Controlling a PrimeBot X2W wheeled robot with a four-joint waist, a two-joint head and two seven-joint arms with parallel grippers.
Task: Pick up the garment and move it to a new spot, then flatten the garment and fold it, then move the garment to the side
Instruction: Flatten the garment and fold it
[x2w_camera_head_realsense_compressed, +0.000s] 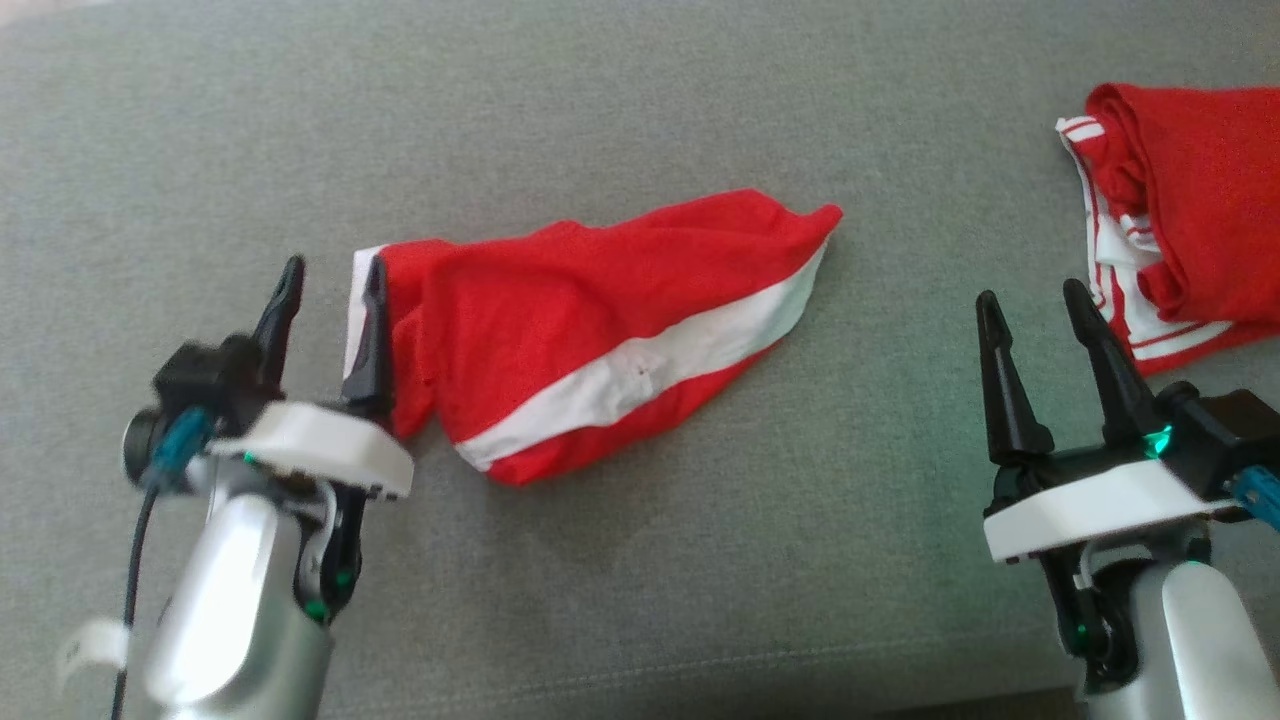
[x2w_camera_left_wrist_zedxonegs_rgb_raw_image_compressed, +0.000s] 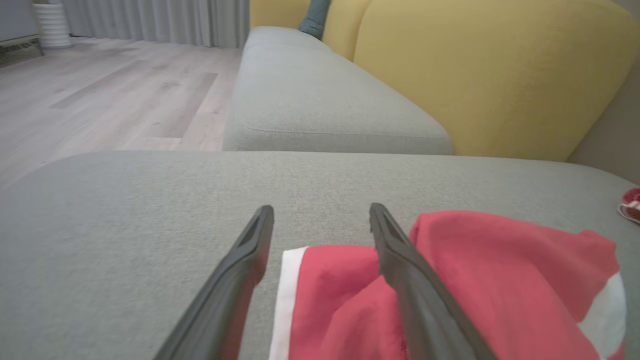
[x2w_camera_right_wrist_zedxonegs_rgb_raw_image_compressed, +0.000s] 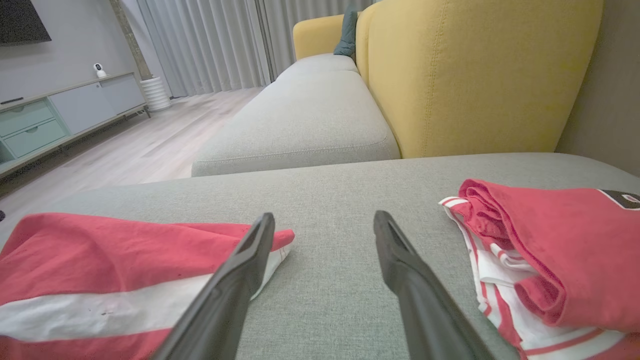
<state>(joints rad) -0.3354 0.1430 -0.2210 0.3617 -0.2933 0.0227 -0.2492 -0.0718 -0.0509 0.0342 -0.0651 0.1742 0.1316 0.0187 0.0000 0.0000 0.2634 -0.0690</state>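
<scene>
The garment (x2w_camera_head_realsense_compressed: 600, 310), red with a broad white stripe, lies bunched in a long slanted shape on the grey cushion (x2w_camera_head_realsense_compressed: 640, 100). My left gripper (x2w_camera_head_realsense_compressed: 335, 275) stands open at its left, white-edged end. In the left wrist view the left gripper (x2w_camera_left_wrist_zedxonegs_rgb_raw_image_compressed: 321, 212) has the white hem of the garment (x2w_camera_left_wrist_zedxonegs_rgb_raw_image_compressed: 500, 280) lying between the fingers, and the right finger crosses over the red cloth. My right gripper (x2w_camera_head_realsense_compressed: 1030, 295) is open at the lower right, clear of the cloth. In the right wrist view the right gripper (x2w_camera_right_wrist_zedxonegs_rgb_raw_image_compressed: 325, 217) has the garment's (x2w_camera_right_wrist_zedxonegs_rgb_raw_image_compressed: 100, 260) tip beside its left finger.
A second red and white garment (x2w_camera_head_realsense_compressed: 1190, 200) lies folded in a pile at the far right, also seen as the pile (x2w_camera_right_wrist_zedxonegs_rgb_raw_image_compressed: 550, 235) right of my right fingers. A yellow backrest (x2w_camera_right_wrist_zedxonegs_rgb_raw_image_compressed: 475, 75) rises behind the cushion. Wooden floor (x2w_camera_left_wrist_zedxonegs_rgb_raw_image_compressed: 100, 90) lies beyond the cushion's left edge.
</scene>
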